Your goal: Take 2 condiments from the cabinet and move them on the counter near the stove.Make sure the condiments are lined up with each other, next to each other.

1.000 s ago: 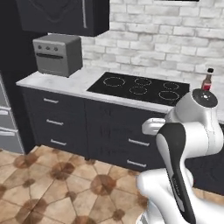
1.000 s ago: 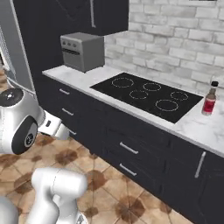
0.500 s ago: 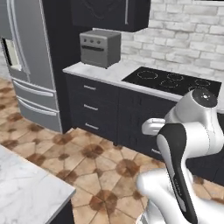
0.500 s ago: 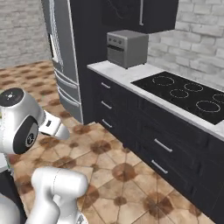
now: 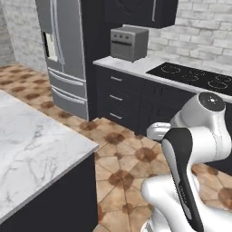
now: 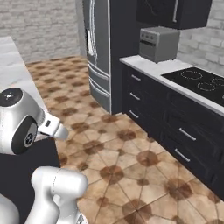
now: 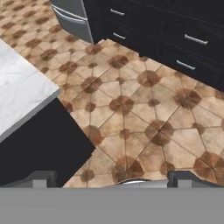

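Note:
The condiments are out of view. The black cabinet (image 5: 136, 10) with its relief door and long grey bar handle hangs shut above the toaster oven, and the right base view shows the cabinet (image 6: 164, 11) too. Below it runs the marble counter (image 5: 136, 67), with the black stove (image 5: 195, 74) at its right end; from the right base camera the counter (image 6: 148, 66) and stove (image 6: 199, 79) lie at the right. My gripper (image 7: 113, 180) is open and holds nothing. It hangs over the tiled floor, well away from the counter.
A grey toaster oven (image 5: 129, 43) stands on the counter left of the stove. A steel fridge (image 5: 63, 54) stands further left. A marble-topped island (image 5: 36, 149) lies close on my left, its corner (image 7: 26, 87) near the hand. Black drawers (image 7: 183, 39) face open tiled floor.
The base has swung left, so the whole scene slid right: stove and toaster oven moved right, fridge and island came into view, and the bottle beside the stove left view. The gripper stayed open.

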Controlling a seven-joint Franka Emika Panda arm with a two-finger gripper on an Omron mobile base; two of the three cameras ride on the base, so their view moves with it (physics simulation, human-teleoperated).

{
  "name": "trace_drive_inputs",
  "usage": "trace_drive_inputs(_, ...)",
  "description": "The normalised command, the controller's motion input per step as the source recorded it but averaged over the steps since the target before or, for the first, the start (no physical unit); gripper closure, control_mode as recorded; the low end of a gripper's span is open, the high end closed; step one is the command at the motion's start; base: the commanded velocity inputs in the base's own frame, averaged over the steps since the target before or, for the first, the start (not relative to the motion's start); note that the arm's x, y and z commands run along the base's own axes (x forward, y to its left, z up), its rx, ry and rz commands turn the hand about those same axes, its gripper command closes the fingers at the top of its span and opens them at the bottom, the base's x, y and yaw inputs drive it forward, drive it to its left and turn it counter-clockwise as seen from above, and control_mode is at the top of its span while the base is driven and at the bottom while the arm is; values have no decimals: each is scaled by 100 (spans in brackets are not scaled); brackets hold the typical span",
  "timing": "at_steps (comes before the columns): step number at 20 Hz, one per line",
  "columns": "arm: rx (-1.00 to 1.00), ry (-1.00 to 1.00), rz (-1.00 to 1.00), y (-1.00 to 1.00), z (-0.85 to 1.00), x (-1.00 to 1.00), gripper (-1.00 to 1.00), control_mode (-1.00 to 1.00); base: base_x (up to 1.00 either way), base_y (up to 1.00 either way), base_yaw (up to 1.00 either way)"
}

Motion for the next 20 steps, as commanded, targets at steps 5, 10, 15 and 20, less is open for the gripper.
trace_drive_inputs(5,0,0,0,0,0,0,-100,100,-86,43,29)
trace_drive_inputs(10,0,0,0,0,0,0,-100,100,-80,68,27)
trace_drive_inputs(15,0,0,0,0,0,0,-100,100,-75,88,26)
trace_drive_inputs(20,0,0,0,0,0,0,-100,100,-72,100,25)
